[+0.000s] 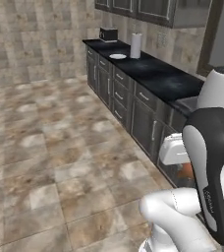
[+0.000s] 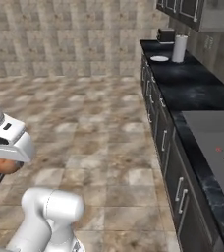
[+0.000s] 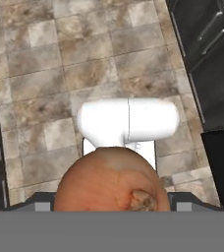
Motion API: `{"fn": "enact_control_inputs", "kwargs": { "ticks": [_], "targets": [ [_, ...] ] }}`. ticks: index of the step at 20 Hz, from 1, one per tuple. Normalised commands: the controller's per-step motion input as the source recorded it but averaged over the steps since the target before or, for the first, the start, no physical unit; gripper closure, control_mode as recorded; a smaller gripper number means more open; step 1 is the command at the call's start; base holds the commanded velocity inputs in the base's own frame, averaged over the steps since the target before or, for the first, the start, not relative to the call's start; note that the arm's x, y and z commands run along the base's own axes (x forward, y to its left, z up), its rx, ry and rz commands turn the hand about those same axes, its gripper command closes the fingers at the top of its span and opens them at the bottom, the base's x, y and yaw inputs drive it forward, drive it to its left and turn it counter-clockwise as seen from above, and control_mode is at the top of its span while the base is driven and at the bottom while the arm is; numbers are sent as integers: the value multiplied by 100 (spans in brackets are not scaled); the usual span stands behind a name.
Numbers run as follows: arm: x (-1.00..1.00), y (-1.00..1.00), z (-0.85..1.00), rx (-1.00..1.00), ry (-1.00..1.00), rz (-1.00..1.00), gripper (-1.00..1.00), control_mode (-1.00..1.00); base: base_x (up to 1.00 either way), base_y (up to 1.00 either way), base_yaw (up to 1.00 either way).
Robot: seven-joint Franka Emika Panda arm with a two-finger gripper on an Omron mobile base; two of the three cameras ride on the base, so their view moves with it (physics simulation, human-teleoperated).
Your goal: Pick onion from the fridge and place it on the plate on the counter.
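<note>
Filling the lower middle of the hand view, the onion sits clamped in the gripper, peeking orange under the white hand at right of the left base view. Judging by looks, it is light, firm, smooth and round, so apt to slip; a hold across its widest girth suits. The plate lies far off, upper middle, on the counter, beside a paper-towel roll, across tiled floor.

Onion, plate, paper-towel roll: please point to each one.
onion [image 3: 111, 182], hand view, its rounded top.
plate [image 1: 117, 56], left base view, its middle.
paper-towel roll [image 2: 180, 48], right base view, its side.
</note>
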Motion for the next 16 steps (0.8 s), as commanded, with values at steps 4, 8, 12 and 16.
{"fn": "enact_control_inputs", "kwargs": {
  "ticks": [4,8,12,16],
  "targets": [
    [0,0,0,0,0,0,100,100,100,48,0],
    [0,0,0,0,0,0,100,100,100,43,0],
    [0,0,0,0,0,0,100,100,100,42,0],
    [0,0,0,0,0,0,100,100,100,45,0]
  ]
}}
